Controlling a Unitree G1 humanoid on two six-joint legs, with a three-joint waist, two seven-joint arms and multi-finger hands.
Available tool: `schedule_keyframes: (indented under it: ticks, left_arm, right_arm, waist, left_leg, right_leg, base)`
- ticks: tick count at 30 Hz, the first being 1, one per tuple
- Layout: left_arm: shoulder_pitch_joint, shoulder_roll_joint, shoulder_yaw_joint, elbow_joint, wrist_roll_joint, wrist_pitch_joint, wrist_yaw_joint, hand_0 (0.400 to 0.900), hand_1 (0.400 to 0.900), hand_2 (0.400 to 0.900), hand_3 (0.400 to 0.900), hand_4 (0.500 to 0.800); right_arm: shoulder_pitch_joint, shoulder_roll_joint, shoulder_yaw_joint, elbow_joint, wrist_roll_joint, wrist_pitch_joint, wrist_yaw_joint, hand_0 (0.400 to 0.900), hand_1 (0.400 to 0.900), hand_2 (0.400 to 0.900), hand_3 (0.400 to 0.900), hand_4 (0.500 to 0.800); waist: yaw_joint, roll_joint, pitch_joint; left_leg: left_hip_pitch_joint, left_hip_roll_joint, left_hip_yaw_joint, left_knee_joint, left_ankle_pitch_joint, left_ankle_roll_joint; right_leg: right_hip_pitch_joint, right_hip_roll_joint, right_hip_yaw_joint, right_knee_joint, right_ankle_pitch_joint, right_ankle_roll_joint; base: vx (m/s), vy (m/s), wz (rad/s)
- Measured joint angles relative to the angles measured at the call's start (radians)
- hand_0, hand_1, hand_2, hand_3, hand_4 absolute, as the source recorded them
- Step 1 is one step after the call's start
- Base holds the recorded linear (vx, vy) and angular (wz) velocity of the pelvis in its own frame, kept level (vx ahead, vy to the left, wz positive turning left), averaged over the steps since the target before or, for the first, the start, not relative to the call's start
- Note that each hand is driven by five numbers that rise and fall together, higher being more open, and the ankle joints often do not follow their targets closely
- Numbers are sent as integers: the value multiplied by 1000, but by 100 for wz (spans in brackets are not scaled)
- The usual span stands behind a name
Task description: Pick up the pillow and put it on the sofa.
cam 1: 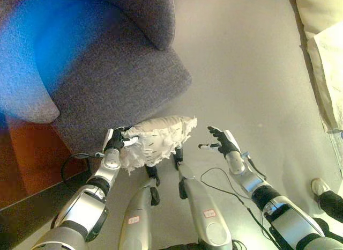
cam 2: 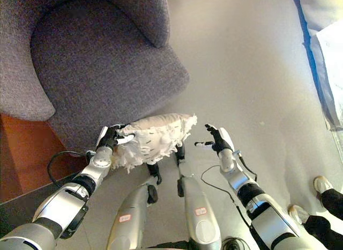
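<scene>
A cream, fringed pillow [cam 1: 156, 139] hangs in the air just in front of the grey sofa [cam 1: 102, 67], low by the seat's front edge. My left hand [cam 1: 117, 139] grips the pillow's left end and holds it up. My right hand [cam 1: 221, 141] is open with its fingers spread, a short way to the right of the pillow and not touching it. The same scene shows in the right eye view, with the pillow [cam 2: 155, 137], left hand [cam 2: 110, 137] and right hand [cam 2: 217, 140].
The sofa's seat and curved backrest [cam 2: 80, 51] fill the upper left. A reddish-brown floor patch [cam 1: 32, 159] lies left of the sofa. A pale cloth-covered piece [cam 1: 327, 57] stands at the right edge. A person's shoe [cam 1: 320, 185] and dark leg show at the lower right.
</scene>
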Motion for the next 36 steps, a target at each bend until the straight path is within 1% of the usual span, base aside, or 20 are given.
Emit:
schedule_keyframes:
  ticks: [1, 3, 6, 11, 18, 23, 27, 30, 34, 36]
  left_arm:
    - [-5, 10, 0, 0, 0, 4, 0, 400, 400, 400, 400, 500]
    - [-20, 19, 0, 1, 0, 18, 0, 400, 400, 400, 400, 500]
    - [-40, 19, -16, 1, 1, 21, -1, 400, 400, 400, 400, 500]
    - [-52, 16, -17, 7, 1, 22, -13, 400, 400, 400, 400, 500]
    - [-51, 16, -18, 7, 1, 24, -16, 400, 400, 400, 400, 500]
    - [-40, 14, -22, 7, 1, 34, -24, 400, 400, 400, 400, 500]
    - [3, 8, -22, 5, 4, 34, -42, 400, 400, 400, 400, 500]
    - [61, 2, -21, -11, 4, 33, -53, 400, 400, 400, 400, 500]
    - [156, 3, -17, -82, 5, 32, -54, 400, 400, 400, 400, 500]
    - [202, 1, -17, -115, 9, 32, -54, 400, 400, 400, 400, 500]
  right_arm:
    - [-10, 0, 3, -13, 1, 10, -4, 900, 900, 900, 900, 800]
    - [-15, -1, 3, -40, 4, 15, -13, 900, 900, 900, 900, 800]
    - [-15, 0, 4, -44, 9, 18, -14, 900, 900, 900, 900, 800]
    - [-15, 1, 31, -42, 15, 18, -14, 900, 900, 900, 900, 800]
    - [-13, 1, 32, -42, 16, 18, -14, 900, 900, 900, 900, 800]
    - [-1, 4, 32, -38, 15, 20, -12, 900, 900, 900, 900, 800]
    - [11, 18, 32, 2, 14, 18, -7, 900, 900, 900, 900, 800]
    - [37, 35, 28, 64, 15, 13, 9, 900, 900, 900, 900, 800]
    - [115, 59, -10, 102, 14, 8, 33, 900, 900, 900, 900, 800]
    - [141, 62, -13, 126, 13, 6, 48, 900, 900, 900, 900, 800]
  waist:
    - [-11, -4, 1]
    - [-18, -15, 2]
    - [-19, -21, 2]
    - [-19, -23, 2]
    - [-18, -23, 2]
    - [-17, -23, 2]
    - [-15, -23, 2]
    - [-12, -22, 1]
    - [15, -18, -4]
    - [16, -9, -10]
  left_leg:
    - [-10, 0, -1, 9, -3, 2]
    - [-20, -1, 1, 19, -7, 7]
    - [-26, -1, 3, 32, -15, 12]
    - [-26, -1, 7, 43, -25, 15]
    - [-23, -1, 7, 55, -25, 16]
    - [24, -2, 8, 40, -24, 18]
    - [112, -10, 6, -7, -14, 17]
    - [206, -22, -3, -78, 6, 8]
    - [312, -26, -6, -178, 51, -3]
    - [351, -26, -21, -215, 63, -9]
  right_leg:
    - [-6, -1, -1, 2, 0, 0]
    - [-13, -3, 2, 2, 2, 3]
    - [-14, -4, 8, 3, 3, 2]
    - [-15, -4, 16, 10, 5, -1]
    - [-12, -6, 16, 22, 5, -1]
    - [34, -7, 16, 18, 5, -1]
    - [110, -11, 14, -1, 1, 4]
    - [191, -17, 0, -31, -7, 4]
    - [260, -14, -20, -59, -18, -5]
    - [294, -10, -33, -77, -22, -10]
  base:
    - [0, 0, 0]
    - [0, 0, 0]
    - [0, 0, 0]
    - [-2, 1, 2]
    - [-1, 0, 1]
    - [13, 7, 2]
    - [69, 7, 7]
    - [107, -13, 10]
    - [125, -5, 9]
    - [131, 10, 8]
